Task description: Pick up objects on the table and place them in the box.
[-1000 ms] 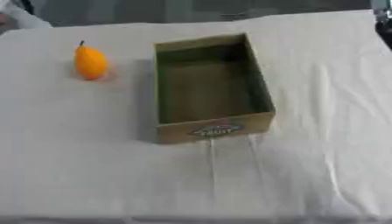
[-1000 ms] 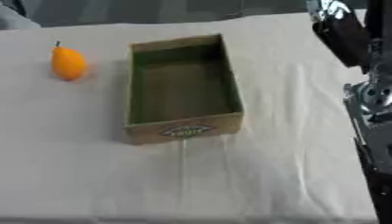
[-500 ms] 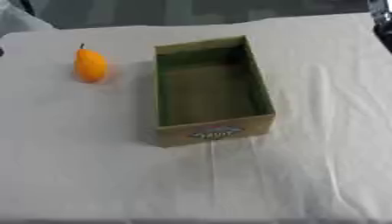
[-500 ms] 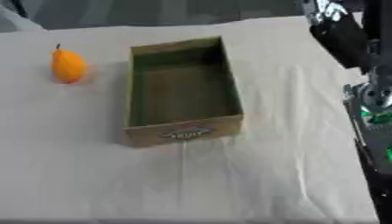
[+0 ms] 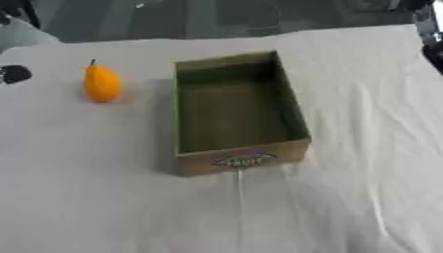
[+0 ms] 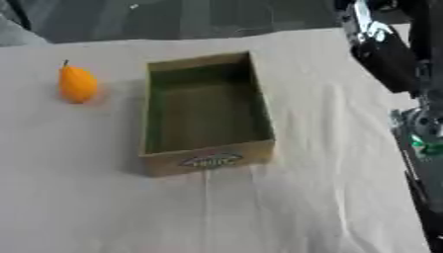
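orange pear-shaped fruit (image 5: 102, 84) upright on white-clothed tabletop (image 5: 346, 197), left of empty cardboard box (image 5: 235, 113); left arm nearer; tip of left hand visible at the left edge, hand state unknown

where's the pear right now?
The orange pear stands upright on the white tablecloth, on the table's left side in both eye views, apart from the open green-lined cardboard box to its right. No hand touches it.

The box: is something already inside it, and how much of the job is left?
Nothing looks done: the box shows only its bare green inside. The hands' state can't be told: only a fingertip of the left hand shows at the left edge, and part of the right arm at the right edge. Left to do: the orange pear stands on the cloth to the box's left, apart from it, and must go in.
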Controlling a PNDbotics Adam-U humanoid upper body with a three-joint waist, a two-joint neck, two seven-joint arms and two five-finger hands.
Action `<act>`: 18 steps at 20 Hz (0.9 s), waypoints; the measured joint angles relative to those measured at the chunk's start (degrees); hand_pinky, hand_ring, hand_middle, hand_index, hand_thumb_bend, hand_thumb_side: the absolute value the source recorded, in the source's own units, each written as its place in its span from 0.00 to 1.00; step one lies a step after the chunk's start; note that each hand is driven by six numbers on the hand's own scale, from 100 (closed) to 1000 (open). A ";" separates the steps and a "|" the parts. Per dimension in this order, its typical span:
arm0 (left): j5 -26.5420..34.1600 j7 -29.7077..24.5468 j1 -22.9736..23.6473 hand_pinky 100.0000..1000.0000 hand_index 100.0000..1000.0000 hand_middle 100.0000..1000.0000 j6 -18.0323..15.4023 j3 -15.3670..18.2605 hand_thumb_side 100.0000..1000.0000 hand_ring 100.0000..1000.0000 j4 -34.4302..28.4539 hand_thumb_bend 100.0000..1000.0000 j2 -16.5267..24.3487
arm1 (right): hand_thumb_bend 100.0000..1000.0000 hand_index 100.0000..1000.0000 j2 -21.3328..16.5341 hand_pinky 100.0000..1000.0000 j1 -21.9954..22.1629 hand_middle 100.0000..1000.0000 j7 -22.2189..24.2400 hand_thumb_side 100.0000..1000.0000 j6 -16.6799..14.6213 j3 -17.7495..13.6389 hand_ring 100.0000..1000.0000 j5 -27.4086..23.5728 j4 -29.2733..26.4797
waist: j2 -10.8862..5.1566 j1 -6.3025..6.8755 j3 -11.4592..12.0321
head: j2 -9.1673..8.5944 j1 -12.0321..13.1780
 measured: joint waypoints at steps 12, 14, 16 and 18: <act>-4.26 -1.93 -8.82 0.83 0.98 0.81 -1.50 -1.55 0.66 0.81 12.73 0.61 -5.16 | 0.35 0.77 0.01 0.48 -0.49 0.50 0.37 0.69 0.06 0.41 0.79 -0.25 0.00 | 1.25 0.25 -0.95 | -1.45 0.60; -5.78 -1.99 -9.93 0.83 0.98 0.80 -1.57 -1.74 0.63 0.81 14.57 0.60 -6.06 | 0.35 0.77 0.00 0.48 -0.51 0.50 0.40 0.69 0.07 0.58 0.80 -0.30 0.00 | 1.66 0.31 -1.17 | -1.62 0.81; -7.06 -2.03 -11.00 0.83 0.98 0.79 -1.53 -1.93 0.60 0.81 16.19 0.59 -7.05 | 0.34 0.77 0.00 0.48 -0.53 0.50 0.41 0.69 0.08 0.68 0.80 -0.41 0.00 | 2.01 0.32 -1.36 | -1.98 0.91; -8.09 -2.17 -11.94 0.83 0.98 0.79 -1.35 -2.06 0.54 0.81 17.68 0.59 -7.89 | 0.35 0.77 -0.01 0.48 -0.69 0.50 0.42 0.70 0.08 0.69 0.80 -0.46 0.00 | 2.36 0.33 -1.57 | -2.37 1.10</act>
